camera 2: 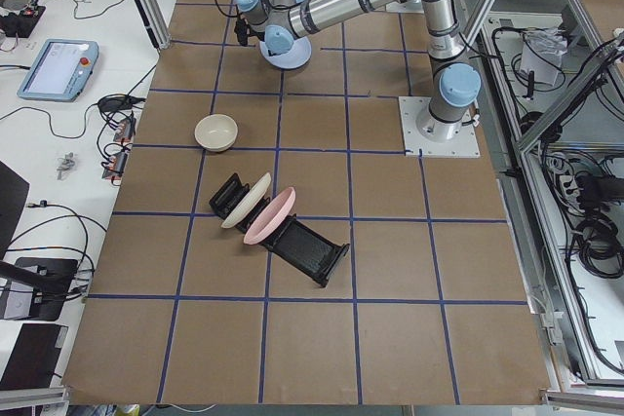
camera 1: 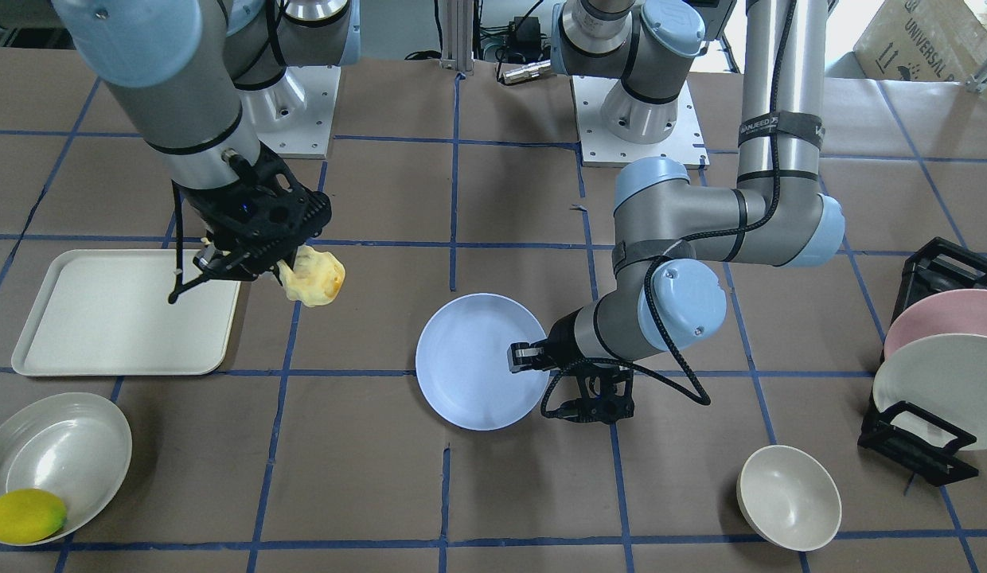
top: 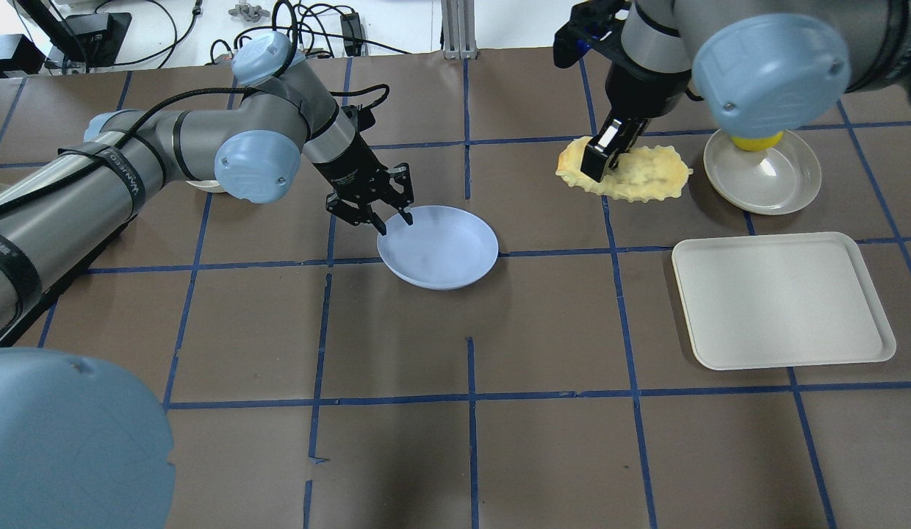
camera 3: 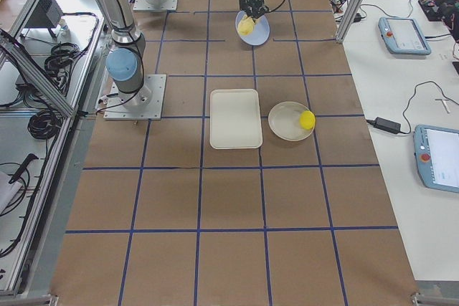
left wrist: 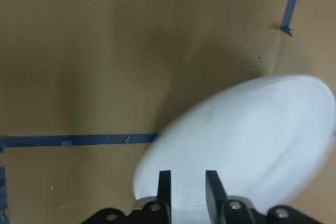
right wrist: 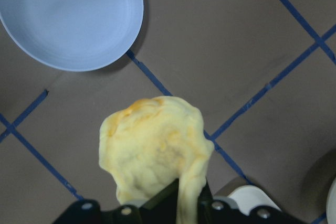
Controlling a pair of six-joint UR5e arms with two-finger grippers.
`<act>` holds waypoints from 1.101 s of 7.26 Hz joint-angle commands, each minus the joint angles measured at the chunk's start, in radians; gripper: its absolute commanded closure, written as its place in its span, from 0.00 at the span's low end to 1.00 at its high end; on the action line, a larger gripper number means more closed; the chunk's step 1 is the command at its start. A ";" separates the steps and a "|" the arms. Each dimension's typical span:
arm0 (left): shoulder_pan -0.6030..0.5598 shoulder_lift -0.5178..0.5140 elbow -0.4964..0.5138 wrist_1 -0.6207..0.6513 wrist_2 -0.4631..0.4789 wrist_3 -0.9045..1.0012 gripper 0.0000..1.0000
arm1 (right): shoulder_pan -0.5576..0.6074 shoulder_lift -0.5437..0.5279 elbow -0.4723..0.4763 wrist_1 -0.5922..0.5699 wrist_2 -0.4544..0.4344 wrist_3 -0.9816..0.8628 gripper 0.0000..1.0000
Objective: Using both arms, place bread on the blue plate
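The blue plate (camera 1: 470, 366) is at the table's middle. My left gripper (camera 1: 519, 356) is partly open at its rim on the robot's left side. In the overhead view one finger of that gripper (top: 395, 222) is inside and one outside the plate's (top: 444, 250) rim, and the plate looks slightly tilted. The left wrist view shows the fingers (left wrist: 165, 182) close together over the plate (left wrist: 252, 140). My right gripper (camera 1: 275, 270) is shut on the middle of the pale-yellow bread (camera 1: 314, 278) and holds it in the air. In the right wrist view the bread (right wrist: 152, 150) hangs with the plate (right wrist: 68, 19) off to one side.
A white tray (camera 1: 119, 310) lies under the right arm. A grey bowl (camera 1: 56, 454) holding a yellow lemon (camera 1: 24, 516) sits beyond it. A small white bowl (camera 1: 788, 497) and a black rack (camera 1: 923, 446) with a pink and a white plate stand on the robot's left.
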 commanded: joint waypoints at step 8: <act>0.186 0.211 0.006 -0.146 0.252 0.303 0.00 | 0.335 0.376 -0.187 -0.174 -0.076 0.315 0.88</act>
